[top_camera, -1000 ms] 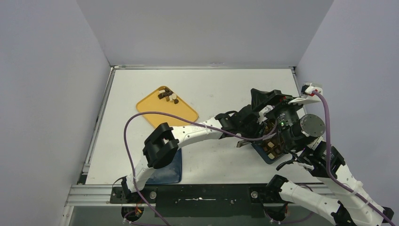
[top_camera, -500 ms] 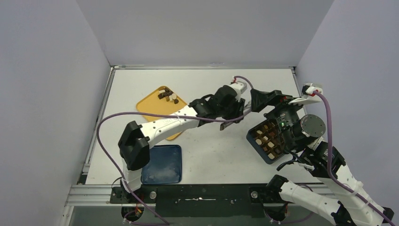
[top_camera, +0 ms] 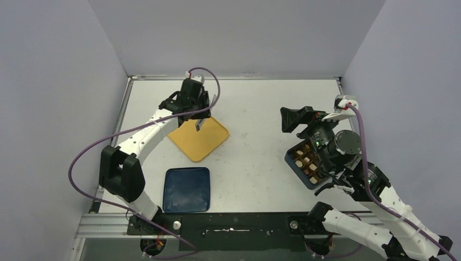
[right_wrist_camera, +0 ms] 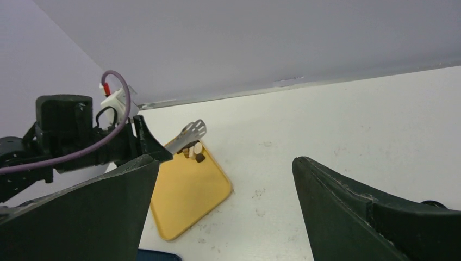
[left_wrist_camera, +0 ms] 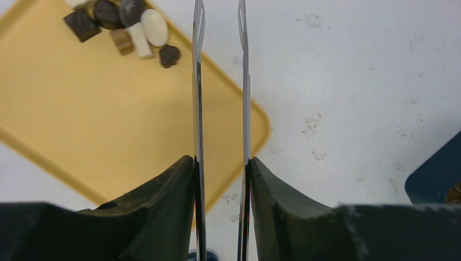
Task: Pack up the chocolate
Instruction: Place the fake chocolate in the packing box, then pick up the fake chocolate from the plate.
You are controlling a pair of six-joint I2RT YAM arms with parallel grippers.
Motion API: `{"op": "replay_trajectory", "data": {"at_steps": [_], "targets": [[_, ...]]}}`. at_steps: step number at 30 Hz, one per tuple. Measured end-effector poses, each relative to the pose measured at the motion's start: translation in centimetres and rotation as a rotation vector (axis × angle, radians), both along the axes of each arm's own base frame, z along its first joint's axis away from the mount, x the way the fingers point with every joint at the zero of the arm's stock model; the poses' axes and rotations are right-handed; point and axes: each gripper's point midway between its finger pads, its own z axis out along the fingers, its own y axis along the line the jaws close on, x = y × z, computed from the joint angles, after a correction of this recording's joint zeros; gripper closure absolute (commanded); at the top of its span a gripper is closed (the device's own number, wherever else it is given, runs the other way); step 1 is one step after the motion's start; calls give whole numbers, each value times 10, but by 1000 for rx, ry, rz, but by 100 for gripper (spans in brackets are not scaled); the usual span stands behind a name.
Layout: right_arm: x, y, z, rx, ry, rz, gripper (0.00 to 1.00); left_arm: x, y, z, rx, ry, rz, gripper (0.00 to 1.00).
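Chocolate lies in a small heap at a corner of the yellow tray, just left of the tongs. The two blades of the tongs stand apart with nothing between them. The left gripper is part-closed, pinching the tongs between its fingers. The right gripper gapes wide and holds nothing. Beneath that arm sits the blue box, with more pieces in its compartments.

A second ago the left arm reached across to that box with the tongs over it. It has since swung back over the tray, while the box and the blue lid have stayed put.

Seven pieces can be counted in the heap, plus one cut off at the frame's edge; those in the box are too hidden to count. One tray, one box, one lid, one pair of tongs.
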Motion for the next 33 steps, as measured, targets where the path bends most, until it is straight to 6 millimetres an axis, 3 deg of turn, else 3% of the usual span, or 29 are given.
{"op": "replay_trajectory", "data": {"at_steps": [8,14,23,33], "targets": [[16,24,-31,-83,69,33,0,11,77,-14,22,54,155,63],[20,32,-49,-118,102,50,0,17,114,-20,14,87,225,63],[21,34,-51,-112,95,50,0,17,111,-52,6,177,187,63],[21,34,-50,-109,91,50,0,16,106,-54,-9,188,167,63]]}}
